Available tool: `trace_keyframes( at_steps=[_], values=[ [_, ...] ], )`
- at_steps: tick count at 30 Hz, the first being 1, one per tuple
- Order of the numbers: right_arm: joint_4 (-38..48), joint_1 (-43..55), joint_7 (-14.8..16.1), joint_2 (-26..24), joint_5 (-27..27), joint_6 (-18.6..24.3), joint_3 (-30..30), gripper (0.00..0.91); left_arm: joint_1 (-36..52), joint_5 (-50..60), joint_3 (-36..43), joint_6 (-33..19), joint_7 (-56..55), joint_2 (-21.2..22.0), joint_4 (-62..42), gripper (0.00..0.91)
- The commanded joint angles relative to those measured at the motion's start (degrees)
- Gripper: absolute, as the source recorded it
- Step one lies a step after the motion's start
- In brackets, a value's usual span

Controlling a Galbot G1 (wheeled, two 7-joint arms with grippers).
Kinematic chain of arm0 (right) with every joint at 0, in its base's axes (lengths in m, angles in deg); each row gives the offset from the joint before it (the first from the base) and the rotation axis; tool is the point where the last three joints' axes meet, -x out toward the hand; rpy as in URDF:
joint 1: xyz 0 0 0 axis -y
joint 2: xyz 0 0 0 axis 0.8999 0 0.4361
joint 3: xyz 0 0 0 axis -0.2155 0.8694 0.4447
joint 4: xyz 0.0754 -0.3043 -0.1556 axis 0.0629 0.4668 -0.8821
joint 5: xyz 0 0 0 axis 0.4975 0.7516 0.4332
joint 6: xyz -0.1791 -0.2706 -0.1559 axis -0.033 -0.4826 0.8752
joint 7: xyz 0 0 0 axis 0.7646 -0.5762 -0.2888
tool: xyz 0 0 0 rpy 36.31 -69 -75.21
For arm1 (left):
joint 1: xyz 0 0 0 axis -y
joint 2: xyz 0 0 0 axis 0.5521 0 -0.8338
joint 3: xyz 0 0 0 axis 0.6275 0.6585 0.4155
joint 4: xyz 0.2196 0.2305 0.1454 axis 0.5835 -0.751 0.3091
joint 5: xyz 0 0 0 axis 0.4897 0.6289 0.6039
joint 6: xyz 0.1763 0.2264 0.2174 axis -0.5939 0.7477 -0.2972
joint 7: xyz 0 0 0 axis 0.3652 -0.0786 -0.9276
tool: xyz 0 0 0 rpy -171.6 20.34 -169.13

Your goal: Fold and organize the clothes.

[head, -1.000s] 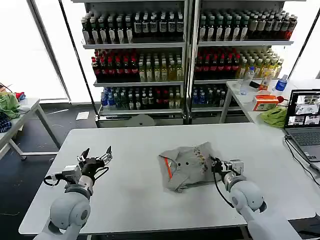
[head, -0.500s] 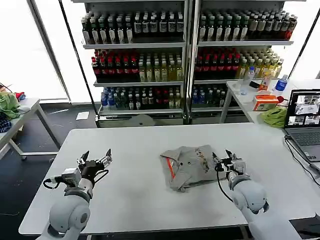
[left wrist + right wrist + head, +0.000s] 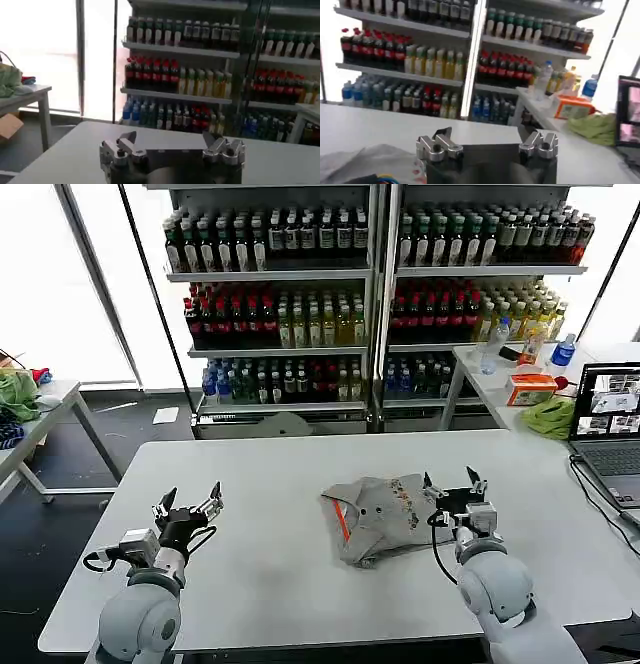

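Lying crumpled mid-table, the shirt [image 3: 385,517] has the right gripper [image 3: 452,482] spread wide at its 3 o'clock; the left gripper [image 3: 188,502] waits wide, well apart at 9 o'clock.

Light grey shirt [image 3: 380,504], orange collar trim, small multicoloured print, seemingly loosely folded, rumpled, mid-table

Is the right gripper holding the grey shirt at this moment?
No. In the head view the right gripper is open and raised beside the grey shirt, with nothing between its fingers.
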Motion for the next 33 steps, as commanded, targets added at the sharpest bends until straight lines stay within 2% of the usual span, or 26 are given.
trace_keyframes(
  at_steps=[1, 7, 12, 33],
  values=[
    [-6.38, -7.28, -4.49, 2.76, 7.09, -0.81, -9.2, 0.907, -1.31, 3.66, -0.49, -5.07, 0.84, 2.48, 0.01, 0.907],
    [-6.31, -10.12, -4.18, 2.25, 6.95, -0.74, -14.19, 0.907, -0.99, 4.78, -0.69, -6.98, 1.33, 2.35, -2.02, 0.907],
    [-6.59, -11.26, -3.29, 0.76, 6.78, -0.32, -15.69, 0.907, -1.09, 4.75, -0.88, -7.18, 1.74, 1.83, -2.06, 0.907],
    [-7.43, -12.13, -3.04, 1.24, 6.35, -0.49, -15.99, 0.907, -1.54, 6.27, -1.06, -6.33, 3.62, 1.1, -1.91, 0.907]
  ],
)
